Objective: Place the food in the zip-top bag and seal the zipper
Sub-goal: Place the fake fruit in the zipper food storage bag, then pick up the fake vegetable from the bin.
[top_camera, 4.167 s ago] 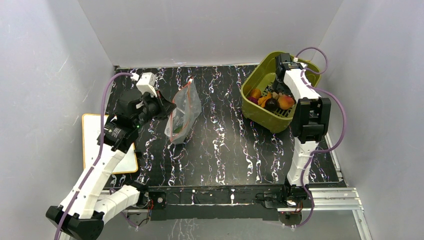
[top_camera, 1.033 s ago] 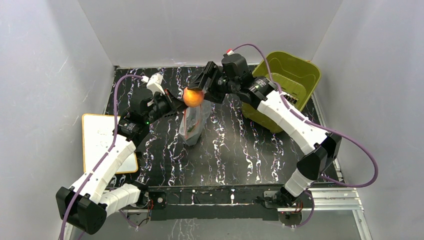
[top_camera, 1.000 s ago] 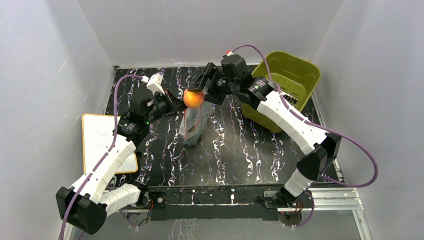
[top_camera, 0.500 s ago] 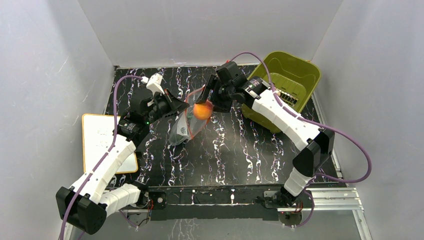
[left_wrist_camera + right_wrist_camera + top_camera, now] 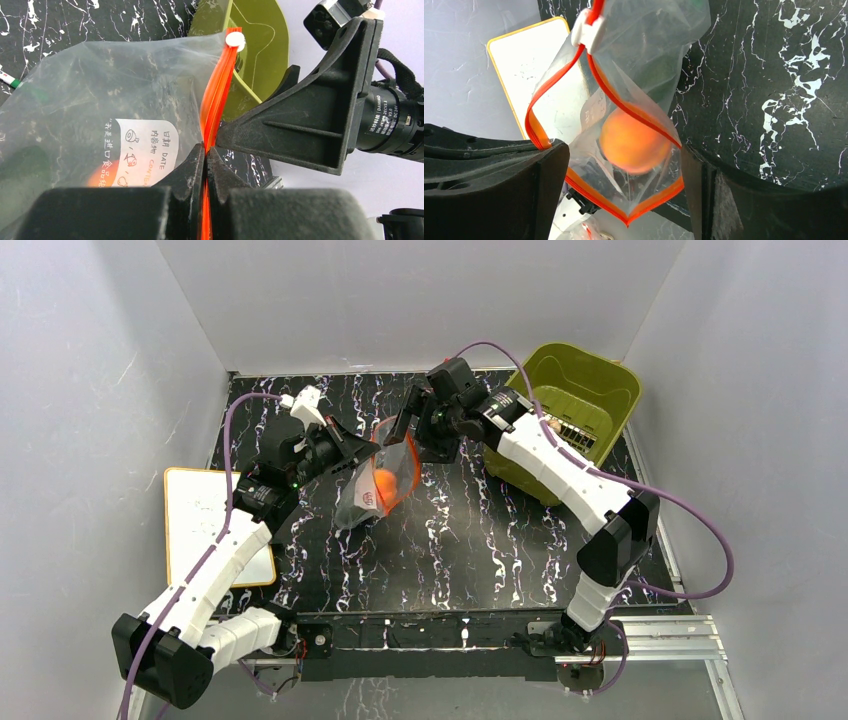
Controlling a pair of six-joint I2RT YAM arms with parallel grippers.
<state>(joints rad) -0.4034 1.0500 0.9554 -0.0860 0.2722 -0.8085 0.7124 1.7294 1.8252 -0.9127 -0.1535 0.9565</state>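
Note:
The clear zip-top bag (image 5: 372, 490) hangs upright over the table. My left gripper (image 5: 361, 448) is shut on its red-orange zipper (image 5: 216, 100), with the white slider (image 5: 234, 39) at the strip's far end. The bag's mouth (image 5: 624, 210) gapes in a diamond shape. My right gripper (image 5: 413, 438) stands open just above it, one finger (image 5: 499, 190) on each side, nothing held. An orange-pink peach (image 5: 634, 141), slightly blurred, lies free inside the bag (image 5: 649, 60) below the mouth. It shows orange through the plastic (image 5: 383, 485). A dark green piece (image 5: 22, 172) sits lower in the bag.
The olive-green basket (image 5: 585, 380) stands at the back right, behind the right arm. A white board with a yellow rim (image 5: 190, 530) lies at the left table edge. A thin white pen with a green cap (image 5: 7, 80) lies on the black marbled table beside the bag.
My right gripper brought the peach over from the basket into the bag's mouth and opened. The peach has dropped inside the bag. The left gripper kept its hold on the zipper.

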